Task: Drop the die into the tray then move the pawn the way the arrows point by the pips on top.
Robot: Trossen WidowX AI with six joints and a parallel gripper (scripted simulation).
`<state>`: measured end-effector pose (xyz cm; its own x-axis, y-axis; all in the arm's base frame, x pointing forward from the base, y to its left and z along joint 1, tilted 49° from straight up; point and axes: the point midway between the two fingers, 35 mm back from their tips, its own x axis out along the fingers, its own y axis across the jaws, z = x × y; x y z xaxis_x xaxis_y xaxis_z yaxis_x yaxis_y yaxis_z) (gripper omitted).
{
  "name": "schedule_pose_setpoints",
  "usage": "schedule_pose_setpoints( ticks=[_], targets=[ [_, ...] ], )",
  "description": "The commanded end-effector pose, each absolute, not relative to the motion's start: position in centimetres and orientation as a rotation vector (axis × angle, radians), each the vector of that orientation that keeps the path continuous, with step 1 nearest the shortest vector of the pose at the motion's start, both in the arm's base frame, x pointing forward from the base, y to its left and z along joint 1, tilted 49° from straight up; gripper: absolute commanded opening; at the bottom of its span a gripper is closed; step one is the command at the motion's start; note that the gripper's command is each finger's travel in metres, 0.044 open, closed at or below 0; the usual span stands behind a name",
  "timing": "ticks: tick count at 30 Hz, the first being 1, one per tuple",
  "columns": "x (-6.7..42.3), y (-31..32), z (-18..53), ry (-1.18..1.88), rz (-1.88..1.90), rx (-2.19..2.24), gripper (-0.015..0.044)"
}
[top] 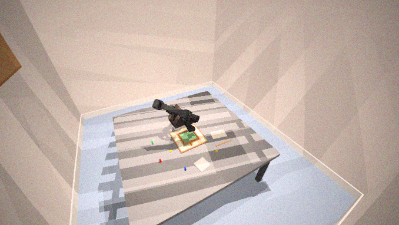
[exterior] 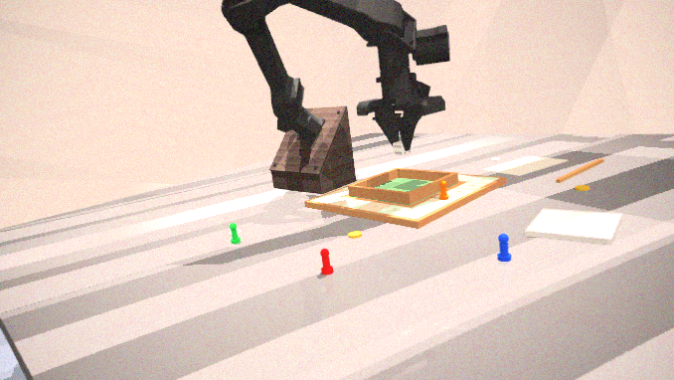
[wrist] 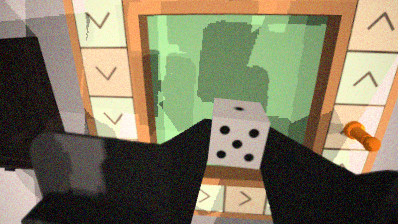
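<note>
Gripper (exterior: 402,144) clenched on white die (wrist: 237,133), hung above green tray (wrist: 240,65) of board (exterior: 449,204), five-pip face toward wrist camera, orange pawn (exterior: 443,190) stood on a ring square beside tray wall

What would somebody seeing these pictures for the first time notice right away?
The black gripper hanging above the board, shut on a white die over the green-floored tray. Next, the orange pawn on the board's ring of arrow squares, beside the tray's wall. Then the bright green pawn, red pawn and blue pawn scattered on the striped table nearer the exterior camera.
</note>
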<state>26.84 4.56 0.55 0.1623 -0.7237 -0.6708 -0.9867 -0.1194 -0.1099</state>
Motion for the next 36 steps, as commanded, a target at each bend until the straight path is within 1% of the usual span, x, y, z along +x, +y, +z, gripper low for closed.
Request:
schedule_pose_setpoints(
  ticks=[1,6,15,22,32,36],
  targets=[
    [27.0,3.8,1.2,1.612,0.676,-1.956,0.0],
    [27.0,3.7,1.1,1.613,0.698,-1.936,0.0],
    [26.2,3.0,0.0,1.542,0.966,-1.684,0.0],
    [25.9,2.8,-0.4,1.395,1.134,-1.517,0.0],
    [25.9,2.7,-0.5,1.089,1.274,-1.361,0.0],
    [26.0,2.7,-0.2,1.066,1.279,-1.355,0.0]
  ],
)
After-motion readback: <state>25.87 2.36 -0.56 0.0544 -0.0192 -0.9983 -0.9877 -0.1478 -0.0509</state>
